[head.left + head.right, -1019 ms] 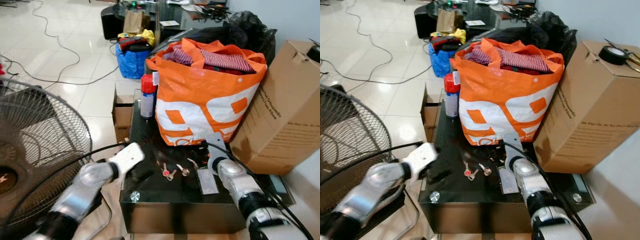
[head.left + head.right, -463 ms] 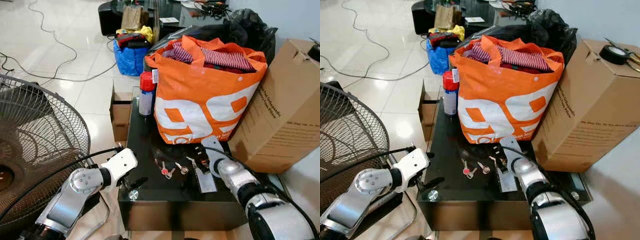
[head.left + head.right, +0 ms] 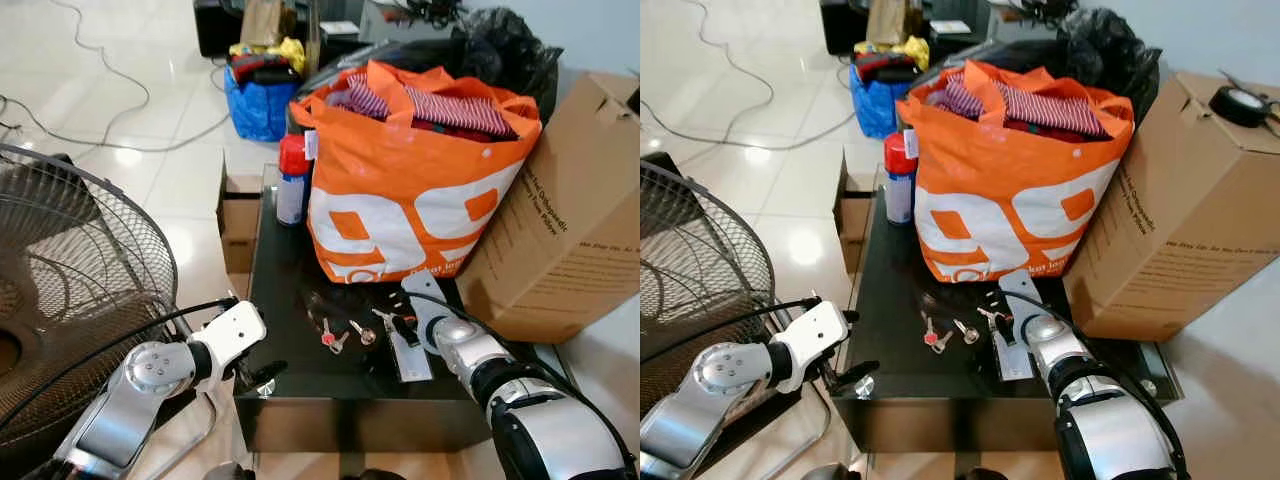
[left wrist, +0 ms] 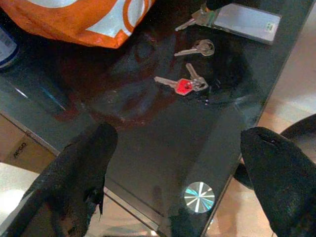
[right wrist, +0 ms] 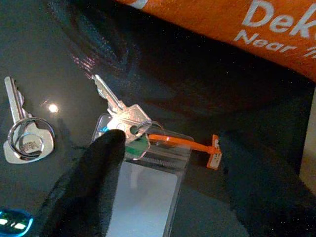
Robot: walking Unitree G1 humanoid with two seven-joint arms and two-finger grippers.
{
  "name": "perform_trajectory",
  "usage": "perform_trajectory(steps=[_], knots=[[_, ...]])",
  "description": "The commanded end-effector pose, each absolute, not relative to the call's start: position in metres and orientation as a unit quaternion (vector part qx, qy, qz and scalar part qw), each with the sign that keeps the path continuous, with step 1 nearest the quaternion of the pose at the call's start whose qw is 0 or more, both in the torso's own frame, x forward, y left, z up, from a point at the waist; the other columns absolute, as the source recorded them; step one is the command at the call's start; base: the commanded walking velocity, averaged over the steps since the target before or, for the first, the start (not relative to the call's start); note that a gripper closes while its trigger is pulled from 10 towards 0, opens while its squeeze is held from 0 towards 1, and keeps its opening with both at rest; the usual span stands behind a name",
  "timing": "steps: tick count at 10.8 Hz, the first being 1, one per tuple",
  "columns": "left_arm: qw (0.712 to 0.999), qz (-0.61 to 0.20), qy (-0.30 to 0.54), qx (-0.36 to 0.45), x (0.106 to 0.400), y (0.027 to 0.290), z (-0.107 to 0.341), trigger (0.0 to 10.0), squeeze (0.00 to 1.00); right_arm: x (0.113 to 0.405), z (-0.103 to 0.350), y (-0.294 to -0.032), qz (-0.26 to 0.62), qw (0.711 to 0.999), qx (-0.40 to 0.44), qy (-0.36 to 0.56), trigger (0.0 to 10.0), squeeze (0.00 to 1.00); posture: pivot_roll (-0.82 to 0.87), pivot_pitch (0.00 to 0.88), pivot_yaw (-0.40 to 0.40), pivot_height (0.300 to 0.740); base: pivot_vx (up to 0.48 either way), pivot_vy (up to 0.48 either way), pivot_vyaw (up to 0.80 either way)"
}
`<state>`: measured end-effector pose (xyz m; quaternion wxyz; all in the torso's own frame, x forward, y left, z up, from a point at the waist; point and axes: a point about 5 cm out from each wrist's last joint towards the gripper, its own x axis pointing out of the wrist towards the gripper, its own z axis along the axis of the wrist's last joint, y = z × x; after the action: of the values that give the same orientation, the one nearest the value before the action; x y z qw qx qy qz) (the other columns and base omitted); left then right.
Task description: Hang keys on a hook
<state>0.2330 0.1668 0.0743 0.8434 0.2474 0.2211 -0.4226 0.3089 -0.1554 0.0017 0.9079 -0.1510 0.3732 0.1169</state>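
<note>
Three keys lie on the black glass table (image 3: 290, 290): a red-headed key bunch (image 3: 330, 339), a silver key on a ring (image 3: 362, 333), and a silver key (image 5: 121, 111) tied by an orange strap (image 5: 182, 142) to a clear card holder (image 3: 408, 356). My right gripper (image 5: 170, 143) is open low over the table, one finger (image 5: 94, 182) over the card holder and the other beyond the strap's end. My left gripper (image 4: 177, 138) is open at the table's front left corner, short of the red-headed key (image 4: 185, 85).
A full orange bag (image 3: 410, 190) stands just behind the keys, with a spray can (image 3: 292, 180) to its left and a big cardboard box (image 3: 570, 220) to its right. A floor fan (image 3: 70, 290) stands left of the table. Bags and cables lie on the floor beyond.
My left gripper has shifted a little at the table's front left corner. The right gripper has stayed by the card-holder key. The camera has tilted a little.
</note>
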Motion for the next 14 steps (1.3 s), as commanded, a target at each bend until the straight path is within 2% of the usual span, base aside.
perform_trajectory(steps=[1, 4, 8, 9, 10, 11, 12, 14], knots=[[0.843, -0.423, 0.222, 0.246, 0.23, 0.168, 0.077, 10.0, 0.0, 0.31, 0.003, -0.158, 0.11, 0.907, -0.153, 0.376, 1.6, 0.0, 0.06, 0.098, -0.117, 0.74, 0.0, 0.0, 0.0], [0.841, -0.421, 0.232, 0.249, 0.221, 0.175, 0.082, 10.0, 0.0, 0.307, -0.001, -0.154, 0.111, 0.906, -0.15, 0.379, 1.9, 0.0, 0.09, 0.129, -0.117, 0.74, 0.0, 0.0, 0.0], [0.84, -0.417, 0.242, 0.25, 0.215, 0.179, 0.084, 10.0, 0.0, 0.301, -0.007, -0.146, 0.122, 0.902, -0.145, 0.387, 1.6, 0.0, 0.1, 0.142, -0.118, 0.74, 0.0, 0.0, 0.0], [0.84, -0.417, 0.243, 0.25, 0.214, 0.178, 0.083, 10.0, 0.0, 0.298, -0.01, -0.143, 0.129, 0.9, -0.143, 0.39, 1.2, 0.0, 0.1, 0.14, -0.117, 0.74, 0.0, 0.0, 0.0], [0.84, -0.417, 0.243, 0.248, 0.215, 0.175, 0.082, 10.0, 0.0, 0.296, -0.011, -0.139, 0.146, 0.901, -0.133, 0.387, 0.1, 0.0, 0.09, 0.128, -0.116, 0.74, 0.0, 0.0, 0.0], [0.84, -0.418, 0.242, 0.248, 0.216, 0.174, 0.082, 10.0, 0.0, 0.296, -0.011, -0.136, 0.158, 0.901, -0.125, 0.383, 0.0, 0.0, 0.09, 0.128, -0.116, 0.74, 0.0, 0.0, 0.0], [0.842, -0.417, 0.238, 0.247, 0.22, 0.172, 0.083, 10.0, 0.0, 0.295, -0.011, -0.13, 0.207, 0.895, -0.129, 0.374, 0.0, 0.0, 0.08, 0.104, -0.119, 0.74, 0.0, 0.0, 0.0], [0.843, -0.416, 0.233, 0.247, 0.224, 0.169, 0.083, 10.0, 0.0, 0.289, -0.014, -0.132, 0.249, 0.88, -0.152, 0.374, 0.0, 0.0, 0.08, 0.09, -0.114, 0.74, 0.0, 0.0, 0.0]])
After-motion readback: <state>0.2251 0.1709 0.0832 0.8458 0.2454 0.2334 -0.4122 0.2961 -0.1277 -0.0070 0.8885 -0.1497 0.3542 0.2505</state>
